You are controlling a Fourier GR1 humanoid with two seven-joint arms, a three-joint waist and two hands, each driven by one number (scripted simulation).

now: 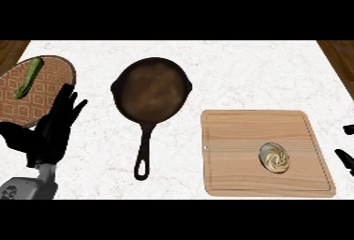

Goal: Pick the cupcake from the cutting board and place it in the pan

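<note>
You have the cupcake (274, 157) on the cutting board (235, 136), in the right half of the board and a little below its middle, with bare wood around it on every side. Seen from above it looks like a small oval: the top is a cream-coloured swirl of frosting with pale brown lines turning toward the centre, and around it runs a thin darker rim, grey-brown, like the edge of a paper case. The board is of light wood with rounded corners and a groove near its border, and it lies at the right side of the white marble counter (262, 70). Just left of the board you find the pan (152, 89), dark and round, with its long handle pointing toward the lower edge of the view; the pan and the board are near but do not touch. The left hand (54, 133) shows at the left edge, fingers straight, spread apart and pointing up, holding nothing; it overlaps the lower rim of a round patterned plate (41, 93), on which lies 1 long green vegetable (27, 77). Of the right hand (345, 159) only 2 small black parts show at the right edge, just beside the board, and you cannot tell whether it is spread or closed
</note>
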